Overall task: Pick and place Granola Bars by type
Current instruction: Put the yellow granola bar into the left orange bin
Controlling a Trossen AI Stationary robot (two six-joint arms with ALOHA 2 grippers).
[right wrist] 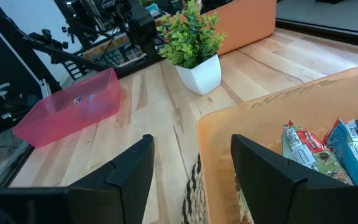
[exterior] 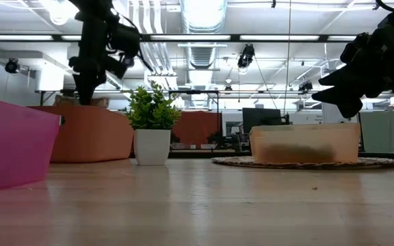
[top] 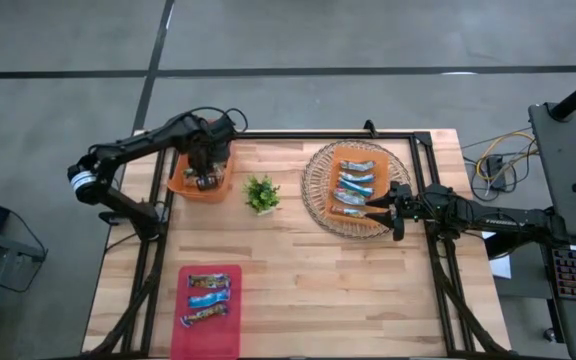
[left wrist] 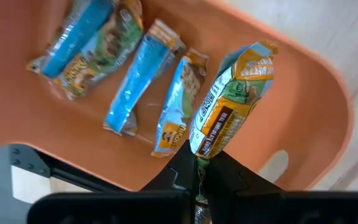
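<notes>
My left gripper (top: 206,165) points down over the orange bin (top: 181,185) at the table's far left, shut on a granola bar (left wrist: 232,99) in an orange, green and white wrapper. Several blue and tan bars (left wrist: 142,81) lie on the bin's floor beneath it. Another orange bin (right wrist: 260,118) with silver-blue bars (top: 356,185) sits on a woven tray (top: 318,205) at the far right. My right gripper (right wrist: 191,155) stands open and level at that bin's corner, one finger on either side of the wall. Three bars (top: 208,297) lie in a pink bin (top: 208,340) at the near left. My left gripper pinches one sealed end of the bar's wrapper (left wrist: 205,149) between its two shut fingers, coming from above. The bar hangs below the fingers, slightly tilted, clear of the bin's floor and of the bars lying there.
A small green plant in a white pot (top: 261,193) stands between the two orange bins. A black frame runs along the table's edges (top: 423,140). Bare wood lies in the table's middle and near right.
</notes>
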